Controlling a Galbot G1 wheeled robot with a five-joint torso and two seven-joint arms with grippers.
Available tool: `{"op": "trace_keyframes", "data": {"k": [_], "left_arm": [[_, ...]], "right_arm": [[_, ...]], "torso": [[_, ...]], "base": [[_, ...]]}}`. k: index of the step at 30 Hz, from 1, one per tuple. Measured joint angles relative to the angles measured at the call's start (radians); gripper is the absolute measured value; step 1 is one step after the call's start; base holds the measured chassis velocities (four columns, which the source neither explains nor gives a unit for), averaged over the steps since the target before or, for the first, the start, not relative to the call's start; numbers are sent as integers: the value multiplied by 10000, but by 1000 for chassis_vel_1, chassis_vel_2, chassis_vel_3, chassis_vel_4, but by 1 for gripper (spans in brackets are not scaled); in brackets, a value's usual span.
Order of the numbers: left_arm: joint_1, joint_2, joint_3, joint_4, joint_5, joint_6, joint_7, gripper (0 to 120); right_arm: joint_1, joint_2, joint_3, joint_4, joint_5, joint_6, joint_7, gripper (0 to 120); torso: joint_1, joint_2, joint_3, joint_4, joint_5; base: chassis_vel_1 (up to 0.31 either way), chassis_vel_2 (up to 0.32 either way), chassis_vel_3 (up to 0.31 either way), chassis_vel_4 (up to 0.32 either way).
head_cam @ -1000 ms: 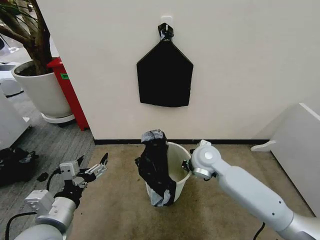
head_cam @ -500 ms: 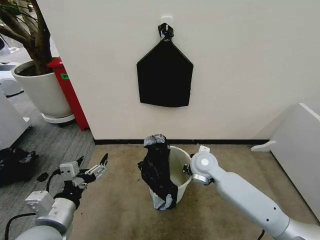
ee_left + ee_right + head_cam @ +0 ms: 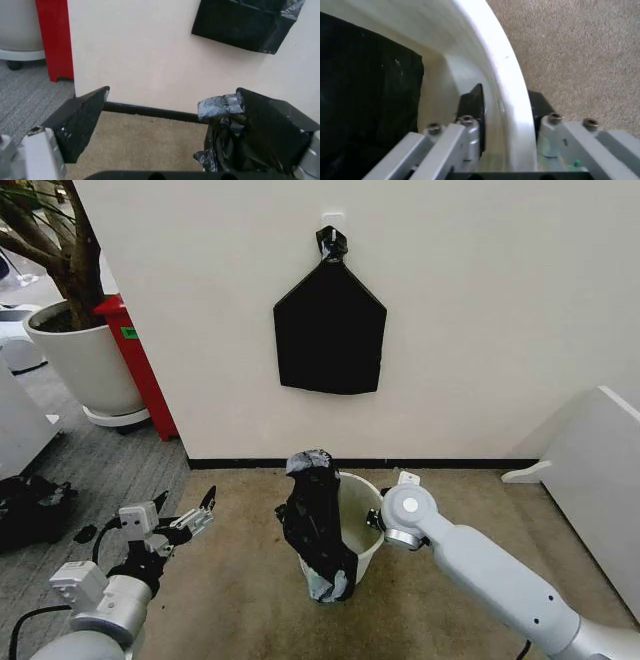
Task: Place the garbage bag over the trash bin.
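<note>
- Beige carpet runs to a cream wall where a flat black bundle hangs.
- On it, the trash bin stands upright.
- Right gripper is opening astride the bin's rim, one finger inside, one outside.
- Garbage bag drapes over the left rim only, so the bin remains unlined.
- Left gripper hovers spread open, well apart.
</note>
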Motion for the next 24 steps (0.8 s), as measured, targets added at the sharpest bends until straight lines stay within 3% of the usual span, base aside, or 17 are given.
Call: {"op": "trace_keyframes", "data": {"k": [13, 17, 18, 24], "left_arm": [[-388, 619, 4, 60, -281, 327, -91, 100], [-731, 929, 77, 223, -541, 540, -202, 100], [-992, 1117, 203, 332, -658, 700, -302, 100], [-1957, 1766, 1035, 871, -850, 972, -544, 100]], "right_arm": [[-35, -407, 340, 835, -287, 122, -7, 64], [-296, -863, 322, 1732, -1783, 313, -469, 77], [-496, -1092, 302, 2116, -2655, 408, -914, 86], [-1268, -1674, 544, 2958, -4439, 825, -2254, 99]], "torso": [[0, 0, 0, 0, 0], [0, 0, -1, 1, -2], [0, 0, 0, 0, 0], [0, 0, -1, 0, -1]], "base": [[0, 0, 0, 0], [0, 0, 0, 0], [0, 0, 0, 0], [0, 0, 0, 0]]}}
